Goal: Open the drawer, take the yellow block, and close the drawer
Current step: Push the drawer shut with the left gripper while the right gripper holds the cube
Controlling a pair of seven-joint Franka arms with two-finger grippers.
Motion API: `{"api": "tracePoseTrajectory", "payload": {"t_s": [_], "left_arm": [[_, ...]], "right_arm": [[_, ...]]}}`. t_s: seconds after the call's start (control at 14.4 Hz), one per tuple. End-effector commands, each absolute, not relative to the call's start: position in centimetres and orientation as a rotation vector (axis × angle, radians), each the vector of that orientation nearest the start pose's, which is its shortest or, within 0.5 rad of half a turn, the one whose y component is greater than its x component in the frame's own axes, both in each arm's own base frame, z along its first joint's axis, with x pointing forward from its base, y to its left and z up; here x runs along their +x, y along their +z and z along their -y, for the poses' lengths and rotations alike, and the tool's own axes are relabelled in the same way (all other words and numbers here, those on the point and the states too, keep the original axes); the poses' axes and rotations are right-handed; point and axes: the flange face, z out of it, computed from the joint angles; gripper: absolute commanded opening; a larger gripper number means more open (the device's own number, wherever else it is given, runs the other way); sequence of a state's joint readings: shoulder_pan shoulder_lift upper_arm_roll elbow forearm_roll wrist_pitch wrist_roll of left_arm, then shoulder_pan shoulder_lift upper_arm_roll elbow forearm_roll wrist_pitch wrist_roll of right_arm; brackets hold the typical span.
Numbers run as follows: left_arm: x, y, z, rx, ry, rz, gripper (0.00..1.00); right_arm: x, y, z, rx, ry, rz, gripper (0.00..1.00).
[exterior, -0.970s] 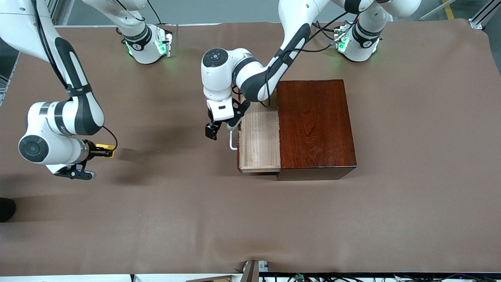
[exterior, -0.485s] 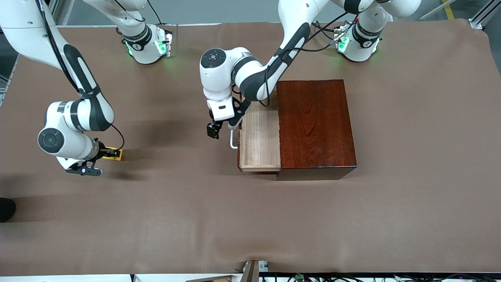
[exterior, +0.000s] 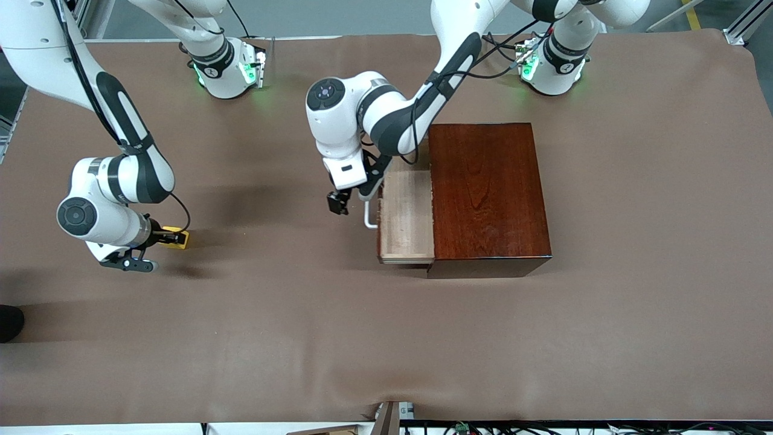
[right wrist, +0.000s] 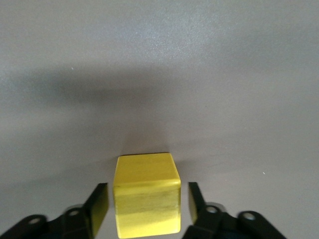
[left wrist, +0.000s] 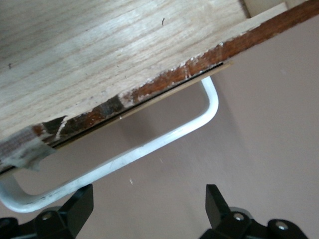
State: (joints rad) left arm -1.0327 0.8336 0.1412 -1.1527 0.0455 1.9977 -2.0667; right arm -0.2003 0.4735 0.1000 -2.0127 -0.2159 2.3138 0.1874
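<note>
The drawer (exterior: pixel 406 214) of the dark reddish-brown wooden box (exterior: pixel 489 193) stands partly out and shows a bare pale floor. Its white bar handle (exterior: pixel 368 216) faces the right arm's end of the table. My left gripper (exterior: pixel 349 202) is open at the handle; in the left wrist view the handle (left wrist: pixel 149 149) crosses just past my left gripper's (left wrist: pixel 149 194) fingertips, close to one of them. The yellow block (exterior: pixel 179 237) sits on the table toward the right arm's end. My right gripper (exterior: pixel 168 237) is open around it, with a small gap on each side of the block (right wrist: pixel 146 174) in the right wrist view.
The brown table cover (exterior: pixel 386 338) is bare between the block and the box. Both arm bases (exterior: pixel 226 66) stand along the table's edge farthest from the front camera. A dark object (exterior: pixel 9 323) shows at the table's edge at the right arm's end.
The drawer has slid partway back into the box, with my left gripper moving along at its handle. My right arm brought the yellow block down onto the table, then stayed still.
</note>
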Motion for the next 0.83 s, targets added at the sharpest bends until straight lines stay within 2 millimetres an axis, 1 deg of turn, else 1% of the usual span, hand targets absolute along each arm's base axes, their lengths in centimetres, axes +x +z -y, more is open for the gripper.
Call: {"api": "tracePoseTrajectory", "payload": {"t_s": [0.0, 0.07, 0.21, 0.35, 0.42, 0.55, 0.69, 0.76], "left_arm": [[46.5, 30.5, 58.6, -2.576, -0.264, 1.608, 1.00], [46.7, 30.4, 58.2, -2.559, -0.260, 1.608, 1.00], [46.8, 29.9, 57.7, -2.529, -0.256, 1.602, 1.00], [47.0, 29.6, 56.7, -2.468, -0.258, 1.591, 1.00], [47.3, 29.5, 56.0, -2.437, -0.280, 1.581, 1.00], [47.2, 29.3, 55.5, -2.406, -0.282, 1.568, 1.00], [47.5, 29.1, 54.9, -2.380, -0.281, 1.566, 1.00], [48.0, 29.0, 54.4, -2.371, -0.279, 1.576, 1.00]], "right_arm": [[58.1, 21.1, 5.9, -3.240, 0.274, -0.183, 1.00], [58.2, 21.8, 5.5, -3.240, 0.286, -0.177, 1.00], [58.9, 23.9, 4.1, -3.242, 0.242, -0.139, 1.00], [59.6, 25.9, 3.4, -3.245, 0.219, -0.077, 1.00], [60.1, 27.3, 3.0, -3.247, 0.223, -0.057, 1.00], [61.1, 30.2, 1.6, -3.244, 0.228, -0.040, 1.00], [61.8, 32.3, 1.0, -3.215, 0.229, -0.066, 1.00], [62.1, 33.8, 0.7, -3.199, 0.214, -0.084, 1.00]]}}
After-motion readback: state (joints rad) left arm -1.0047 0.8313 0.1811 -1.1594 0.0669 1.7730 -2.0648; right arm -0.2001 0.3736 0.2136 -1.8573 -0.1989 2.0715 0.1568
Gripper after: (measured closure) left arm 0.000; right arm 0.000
